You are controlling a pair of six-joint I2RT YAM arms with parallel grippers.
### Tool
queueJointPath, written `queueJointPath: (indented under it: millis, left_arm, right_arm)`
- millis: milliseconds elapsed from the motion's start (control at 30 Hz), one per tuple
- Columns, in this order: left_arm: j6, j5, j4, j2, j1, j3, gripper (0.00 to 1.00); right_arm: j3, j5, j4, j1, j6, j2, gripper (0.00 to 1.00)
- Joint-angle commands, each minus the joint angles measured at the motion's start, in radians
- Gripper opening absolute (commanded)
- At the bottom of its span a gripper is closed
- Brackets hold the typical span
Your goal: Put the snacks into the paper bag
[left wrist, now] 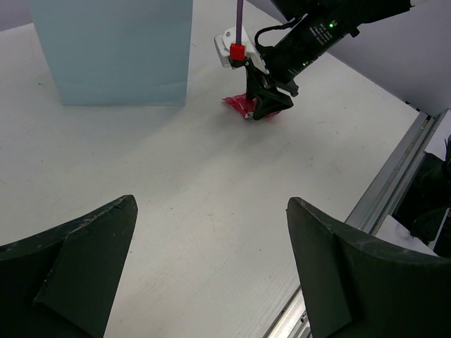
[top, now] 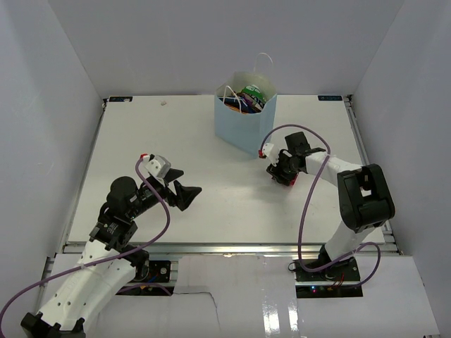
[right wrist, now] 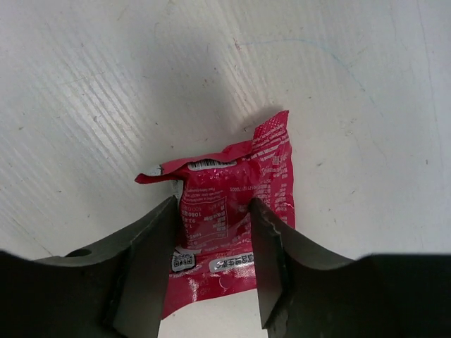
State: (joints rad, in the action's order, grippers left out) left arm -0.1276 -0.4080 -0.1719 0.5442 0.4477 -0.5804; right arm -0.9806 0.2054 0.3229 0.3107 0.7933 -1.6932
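White walls are closing in a white table on three sides. At the near left, the left end effector is hovering above the bare table, its jaws standing wide apart and released, holding nothing. Toward the back, right of centre, the light blue bag is standing upright with its white cord handles sticking up, and several snacks are showing inside its open mouth. Just to the near right of the bag, the right end effector is pointing down at the table and grasping the pink packet. Both fingers are pressing against the crumpled packet, which is lying flat on the table outside the bag, with its far end sticking out past the fingertips.
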Motion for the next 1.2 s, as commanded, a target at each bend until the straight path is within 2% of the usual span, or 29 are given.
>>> queueJointPath:
  millis: [0,33,233,367,500,600,733,833,967,1067,1167]
  left_arm:
    - [0.005,-0.008,0.017,0.0,-0.004,0.002,0.98]
    - [0.005,-0.009,0.017,0.002,-0.004,0.002,0.98]
    - [0.005,-0.009,0.017,-0.001,-0.004,0.002,0.98]
    - [0.005,-0.014,0.017,-0.004,-0.004,0.002,0.98]
    - [0.005,-0.012,0.017,-0.003,-0.004,0.002,0.98]
    - [0.005,-0.009,0.017,0.0,-0.004,0.001,0.98]
    - [0.005,-0.003,0.015,0.002,-0.004,0.002,0.98]
    - [0.005,0.001,0.015,0.007,-0.006,0.004,0.98]
    - [0.005,0.009,0.015,0.003,-0.006,0.002,0.98]
    - [0.006,0.011,0.014,0.005,-0.007,0.004,0.98]
    - [0.006,0.008,0.015,0.011,-0.009,0.002,0.98]
  right_arm:
    - [0.033,-0.006,-0.008,0.001,-0.008,0.009,0.48]
    - [0.034,0.0,-0.001,0.001,-0.006,0.015,0.4]
    - [0.0,0.113,0.113,-0.002,-0.014,0.177,0.22]
    - [-0.085,0.212,0.157,-0.007,-0.049,0.294,0.18]
    - [-0.29,0.305,0.169,-0.009,-0.142,0.334,0.15]
    - [-0.426,0.348,0.137,-0.007,-0.21,0.294,0.15]
    - [-0.689,0.344,0.032,-0.004,-0.362,0.146,0.12]
    - [-0.811,0.312,-0.045,0.005,-0.44,0.003,0.1]
    - [-1.016,0.218,-0.061,0.018,-0.508,-0.164,0.09]
    - [-1.037,0.137,-0.077,0.018,-0.499,-0.23,0.11]
    - [-1.021,0.112,-0.073,0.016,-0.482,-0.244,0.23]
